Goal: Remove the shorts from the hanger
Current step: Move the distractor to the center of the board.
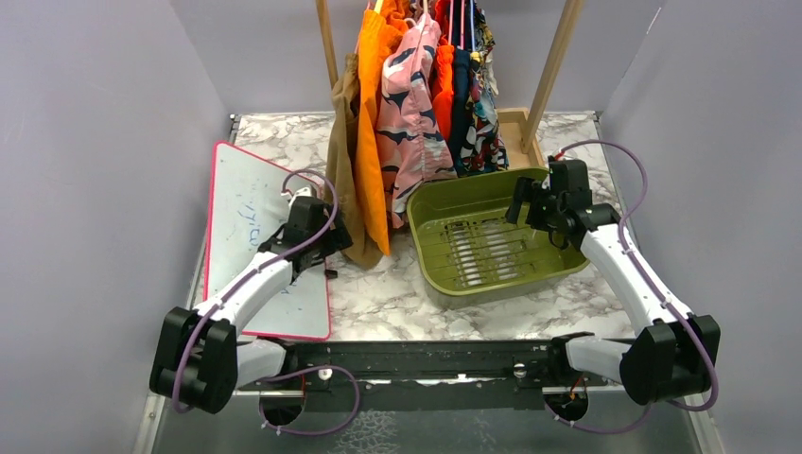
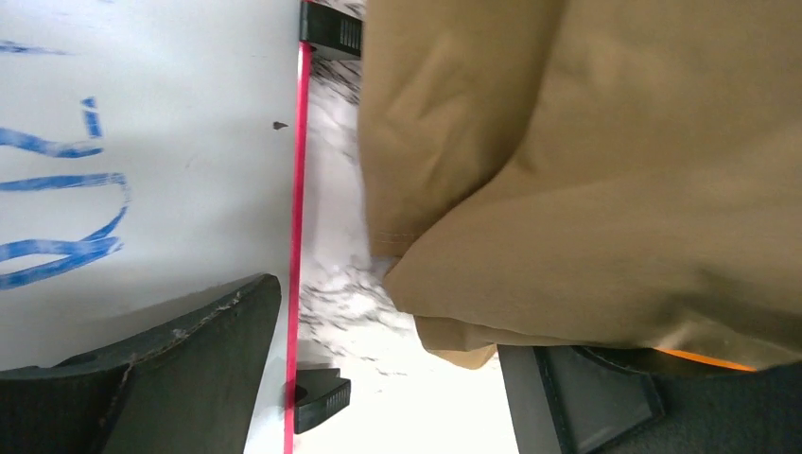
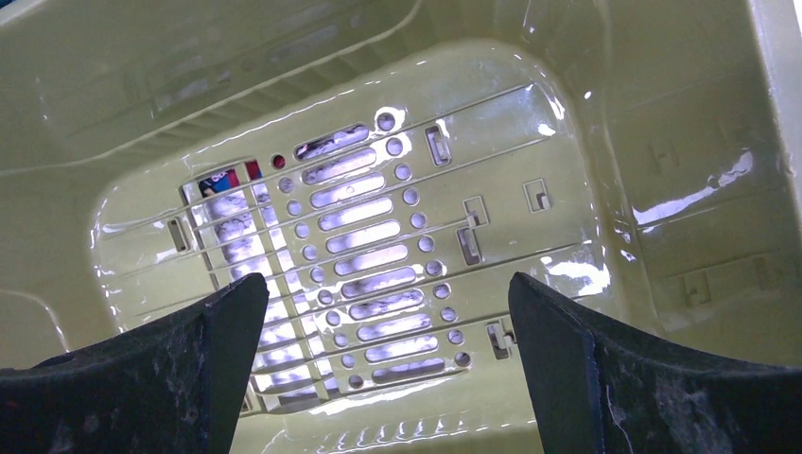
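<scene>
While the tan-brown shorts [image 2: 586,170] hang just ahead of the left hand [image 2: 388,317], its fingers [image 2: 189,359] are held wide, nothing gripped; the hem is best taken deep between them before closing. Right hand [image 3: 388,284] is spread wide above the green basket [image 3: 662,142].

Olive basket [image 1: 423,227] R of pink-edged whiteboard [image 1: 246,208] on marble table [image 1: 397,298]

Only writing in view is a blue marker scrawl [image 2: 66,213] on the red-edged whiteboard [image 1: 248,222]. Strokes are too loose & faint to read, in both top and left wrist views. No legible letters, nos. or brands.
</scene>
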You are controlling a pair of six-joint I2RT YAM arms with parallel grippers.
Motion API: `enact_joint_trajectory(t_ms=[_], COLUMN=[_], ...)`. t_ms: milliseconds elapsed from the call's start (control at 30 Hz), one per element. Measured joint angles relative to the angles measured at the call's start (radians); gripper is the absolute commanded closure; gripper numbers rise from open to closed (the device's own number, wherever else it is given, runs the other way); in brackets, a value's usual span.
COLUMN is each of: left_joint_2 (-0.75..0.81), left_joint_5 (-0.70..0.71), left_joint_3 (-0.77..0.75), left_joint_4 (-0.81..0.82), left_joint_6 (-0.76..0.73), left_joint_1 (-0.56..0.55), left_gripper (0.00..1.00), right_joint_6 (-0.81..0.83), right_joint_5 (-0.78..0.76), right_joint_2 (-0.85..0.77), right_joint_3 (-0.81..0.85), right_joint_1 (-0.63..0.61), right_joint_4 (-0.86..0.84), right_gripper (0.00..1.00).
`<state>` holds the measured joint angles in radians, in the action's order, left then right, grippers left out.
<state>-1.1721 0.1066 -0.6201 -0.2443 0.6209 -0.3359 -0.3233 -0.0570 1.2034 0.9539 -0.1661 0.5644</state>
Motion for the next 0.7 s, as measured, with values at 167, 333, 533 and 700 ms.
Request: enact_joint_trajectory(t_ms=[167, 333, 533, 700], left_joint_2=[-0.060, -0.055, 0.114, 0.254], left_joint_5=[-0.006, -0.010, -0.092, -0.232], left_joint_3=[-0.035, -0.069, -0.047, 0.014], left_joint_4=[-0.008, -0.042, -0.072, -0.064], left_joint_6=[-0.035, -0.060, -0.037, 0.020], left_joint_1=[0.086, 0.121, 0.125, 0.125], left_gripper=[0.08, 0.08, 0.12, 0.13], right_joint_6=[0.000, 0.000, 0.000, 0.000], right_joint_5=[0.017, 0.032, 0.050, 0.064], right_joint_2=[-0.007, -0.020, -0.031, -0.031], right_joint_3=[-0.009, -0.020, -0.020, -0.020], right_joint_1=[0.000, 0.000, 0.000, 0.000], right_joint_4=[0.003, 0.008, 0.007, 0.007], right_gripper=[0.01, 0.01, 0.01, 0.01])
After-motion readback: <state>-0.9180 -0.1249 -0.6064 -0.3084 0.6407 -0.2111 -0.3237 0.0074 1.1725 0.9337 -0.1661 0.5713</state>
